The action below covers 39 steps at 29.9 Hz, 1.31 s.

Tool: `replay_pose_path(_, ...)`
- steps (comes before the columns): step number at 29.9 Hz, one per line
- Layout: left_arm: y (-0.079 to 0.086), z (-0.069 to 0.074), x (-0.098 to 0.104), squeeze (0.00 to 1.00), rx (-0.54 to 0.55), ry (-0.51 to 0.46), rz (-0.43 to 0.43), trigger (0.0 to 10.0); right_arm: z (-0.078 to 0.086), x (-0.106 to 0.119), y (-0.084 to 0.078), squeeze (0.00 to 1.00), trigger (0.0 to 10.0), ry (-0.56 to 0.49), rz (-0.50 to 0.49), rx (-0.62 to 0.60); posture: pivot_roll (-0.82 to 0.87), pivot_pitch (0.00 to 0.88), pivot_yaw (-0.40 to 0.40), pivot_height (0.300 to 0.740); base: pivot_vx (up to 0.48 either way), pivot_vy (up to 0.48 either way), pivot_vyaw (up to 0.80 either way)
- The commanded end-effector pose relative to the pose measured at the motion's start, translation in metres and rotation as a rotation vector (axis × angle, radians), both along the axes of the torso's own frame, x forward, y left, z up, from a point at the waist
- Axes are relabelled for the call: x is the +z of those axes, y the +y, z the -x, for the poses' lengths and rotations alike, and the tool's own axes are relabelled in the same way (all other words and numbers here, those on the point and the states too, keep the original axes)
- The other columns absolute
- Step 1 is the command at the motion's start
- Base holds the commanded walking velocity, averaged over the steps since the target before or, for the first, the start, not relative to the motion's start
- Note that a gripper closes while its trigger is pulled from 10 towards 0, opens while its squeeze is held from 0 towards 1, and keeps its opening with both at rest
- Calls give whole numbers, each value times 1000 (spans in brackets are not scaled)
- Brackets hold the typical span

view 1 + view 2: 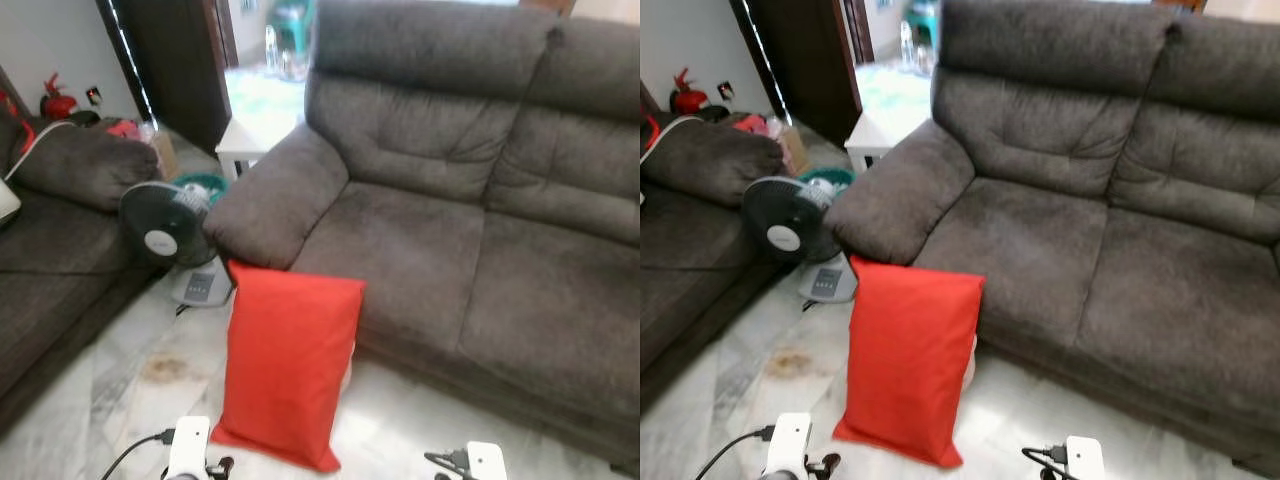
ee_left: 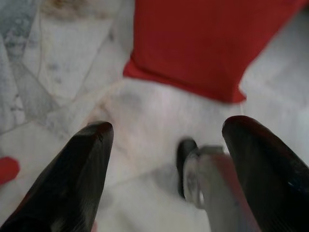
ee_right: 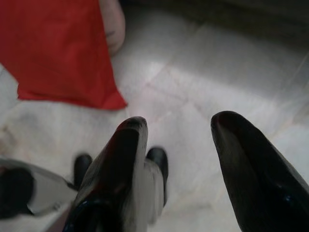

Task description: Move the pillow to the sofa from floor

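The red pillow [image 1: 286,360] stands upright on the marble floor [image 1: 120,390], leaning against the front of the grey sofa [image 1: 460,250] just below its armrest. A fan [image 1: 165,228] sits on the floor beside that armrest. Both arms are low before the pillow: the left pincer [image 2: 166,164] and right pincer [image 3: 181,154] each hang spread above the floor, holding nothing.

In front of me a red pillow [image 1: 287,362] stands upright on the floor [image 1: 130,385], leaning against the sofa [image 1: 470,250]; a fan [image 1: 168,228] sits left of it.
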<state>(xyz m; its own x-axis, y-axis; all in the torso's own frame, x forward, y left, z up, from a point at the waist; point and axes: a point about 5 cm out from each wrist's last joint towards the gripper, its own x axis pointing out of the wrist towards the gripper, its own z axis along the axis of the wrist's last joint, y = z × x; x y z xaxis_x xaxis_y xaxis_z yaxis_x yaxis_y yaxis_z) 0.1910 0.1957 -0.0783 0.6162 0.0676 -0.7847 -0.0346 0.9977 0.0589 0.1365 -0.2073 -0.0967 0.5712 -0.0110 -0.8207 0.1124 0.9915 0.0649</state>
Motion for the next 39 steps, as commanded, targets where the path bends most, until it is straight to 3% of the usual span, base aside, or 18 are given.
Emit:
replay_pose_path(1, 11, 6, -1, 0, 6, 26, -35, 10000, -7, 1, 9, 0, 10000, -15, -6, 29, 101, 31, -24, 740, 0, 0, 800)
replay_pose_path(18, 10, 5, -1, 0, 28, 21, -31, 10000, -8, 1, 7, 0, 10000, -14, -9, 31, 105, 50, -32, 740, 0, 0, 800)
replay_pose_path(30, 10, 4, -1, 0, 6, 21, -42, 10000, -8, 1, 8, 0, 10000, -13, -18, 31, 104, 54, -31, 740, 0, 0, 0)
replay_pose_path(39, 10, 4, -1, 0, 6, 19, -44, 10000, -8, 2, 9, 0, 10000, -24, -41, -1, 105, 54, -33, 740, 0, -338, 542)
